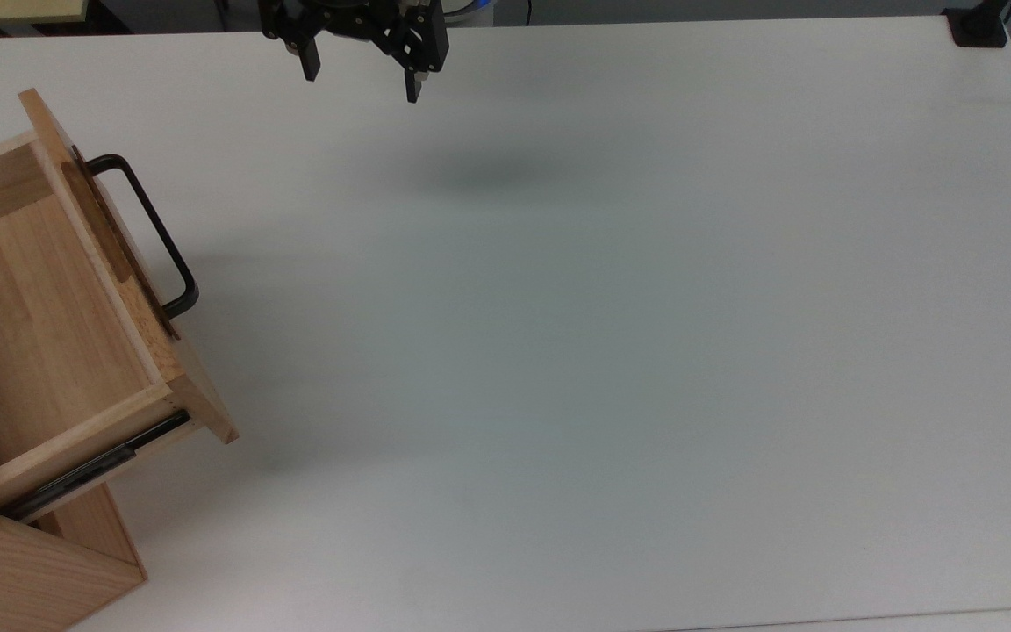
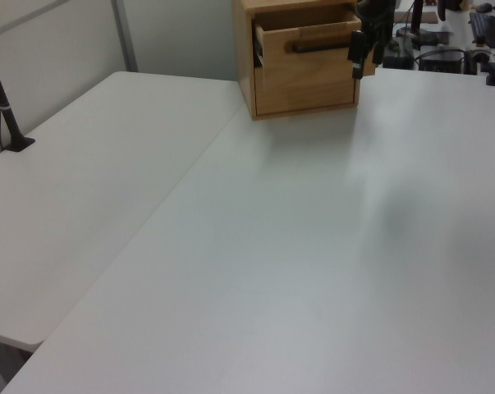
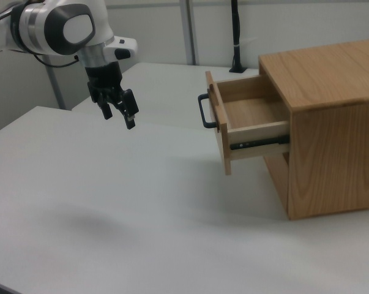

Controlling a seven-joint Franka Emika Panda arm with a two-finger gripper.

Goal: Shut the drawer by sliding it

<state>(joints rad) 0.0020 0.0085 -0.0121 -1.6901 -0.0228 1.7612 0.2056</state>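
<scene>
Jaws spread, pointing down, well apart from drawer (image 3: 245,119).

The arm (image 3: 55,27) has glossy white rounded shells with a wide dark grey oval cap at the joint and silver-grey rings between segments. A thin dark cable trails off behind it. Its end effector (image 3: 119,114) is matte black, angular, with two slim black fingers (image 1: 413,88) on a blocky black body.

Evenly lit from overhead, soft blurred shadow on white table (image 1: 558,351) in upper centre of top view; slightly hazy throughout.
</scene>
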